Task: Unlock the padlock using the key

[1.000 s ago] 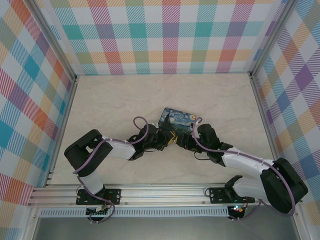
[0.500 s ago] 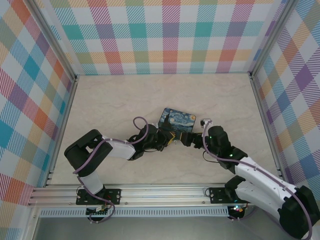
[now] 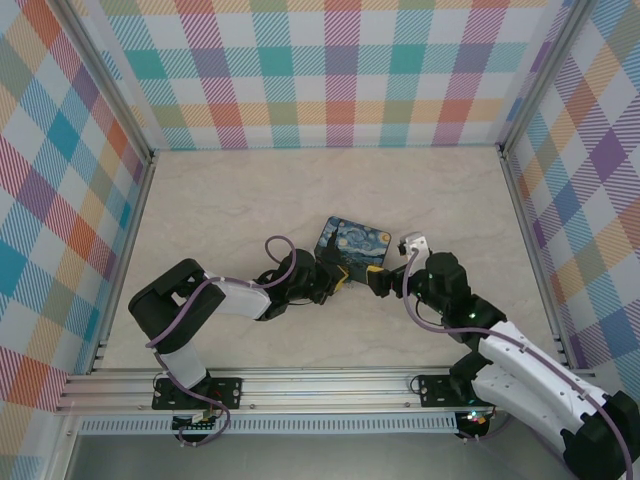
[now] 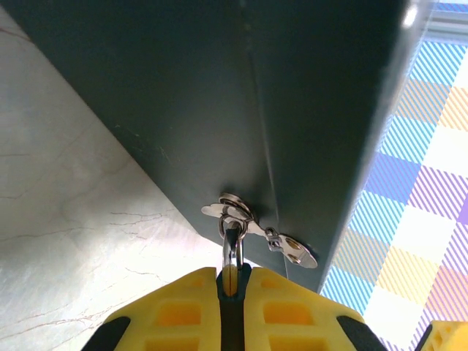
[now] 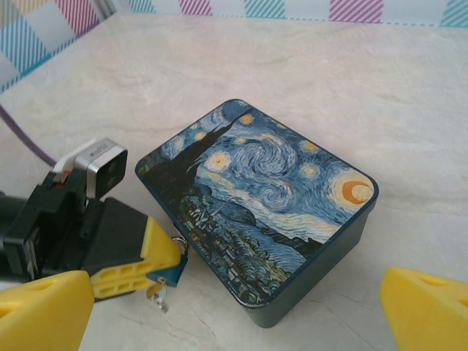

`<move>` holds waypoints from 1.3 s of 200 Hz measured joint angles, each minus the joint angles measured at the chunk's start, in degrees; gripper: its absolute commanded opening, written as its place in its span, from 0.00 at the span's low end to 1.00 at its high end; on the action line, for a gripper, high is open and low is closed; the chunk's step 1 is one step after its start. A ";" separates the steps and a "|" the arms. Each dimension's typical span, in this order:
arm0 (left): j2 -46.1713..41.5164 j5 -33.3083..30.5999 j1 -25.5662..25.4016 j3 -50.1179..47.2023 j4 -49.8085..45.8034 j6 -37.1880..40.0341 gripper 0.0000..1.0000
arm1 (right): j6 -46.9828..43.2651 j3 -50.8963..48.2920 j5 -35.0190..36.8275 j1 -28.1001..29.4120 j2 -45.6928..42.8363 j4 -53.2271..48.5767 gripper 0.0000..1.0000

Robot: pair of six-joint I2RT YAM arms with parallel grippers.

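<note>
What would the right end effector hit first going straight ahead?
Probably the starry painted box: it lies straight ahead of the right end effector, between the open fingers; depth is unclear.

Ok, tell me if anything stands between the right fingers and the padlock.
Nothing visible does. The padlock hangs at the wall of the box, clamped in the left fingers. The open right fingers face it across bare table. The left fingers grip it from the opposite side.
</note>
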 measured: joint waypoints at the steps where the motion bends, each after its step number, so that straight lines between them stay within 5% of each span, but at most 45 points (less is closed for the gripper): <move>1: 0.00 0.00 0.00 0.00 0.00 -0.02 0.00 | -0.11 0.09 -0.07 0.00 0.02 -0.07 1.00; 56: 0.00 -0.09 0.00 0.02 -0.09 -1.36 0.00 | -11.02 2.38 -1.68 2.32 1.25 -1.84 1.00; 95: -0.02 -0.13 0.00 0.02 -0.09 -1.88 0.00 | -20.41 2.40 1.38 8.02 2.58 -1.73 0.82; 174: -0.37 -1.20 0.04 0.02 -0.11 -2.86 0.00 | -39.69 -0.98 20.55 24.68 15.02 5.70 0.61; 260: -0.46 -1.18 0.04 0.02 -0.09 -3.02 0.00 | -50.14 -2.32 27.47 25.97 26.21 17.22 0.52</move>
